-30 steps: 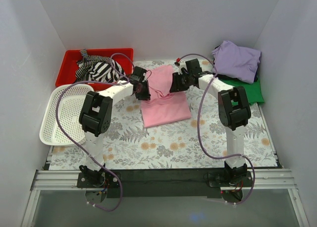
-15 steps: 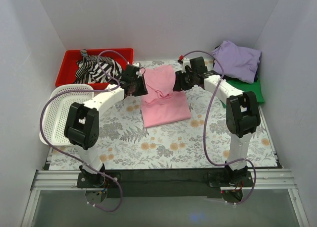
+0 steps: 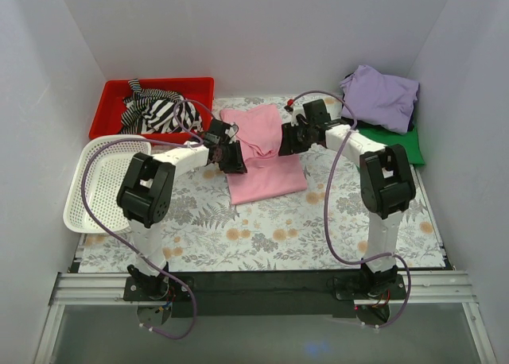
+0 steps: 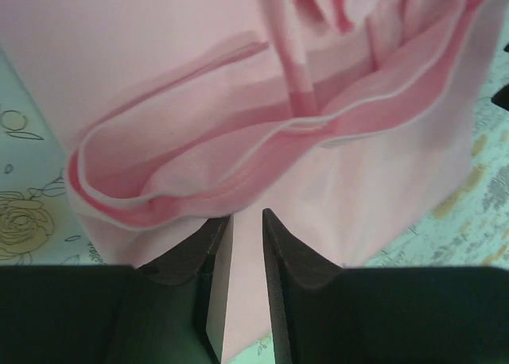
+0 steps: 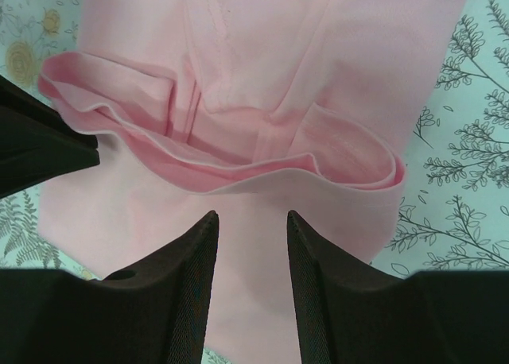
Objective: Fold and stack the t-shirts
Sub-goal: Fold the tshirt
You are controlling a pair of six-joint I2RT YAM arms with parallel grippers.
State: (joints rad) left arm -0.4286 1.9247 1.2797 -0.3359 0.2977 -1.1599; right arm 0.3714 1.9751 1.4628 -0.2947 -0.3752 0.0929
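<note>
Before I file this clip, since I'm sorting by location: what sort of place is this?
Probably a lab test cell for robot laundry folding, not a home: plain white walls box in a table with a floral cloth, two arms are bolted to a metal rail, and a pink t-shirt lies between them.

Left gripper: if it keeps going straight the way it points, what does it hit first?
The pink t-shirt: the left gripper has its narrow gap aimed at the bunched folded edge just ahead. Contact is unclear.

The right gripper's (image 5: 250, 249) black jaws stand apart at the bottom of the frame, over the folded pink t-shirt (image 5: 270, 78) that fills the centre; floral tablecloth (image 5: 469, 102) shows at the right edge.
</note>
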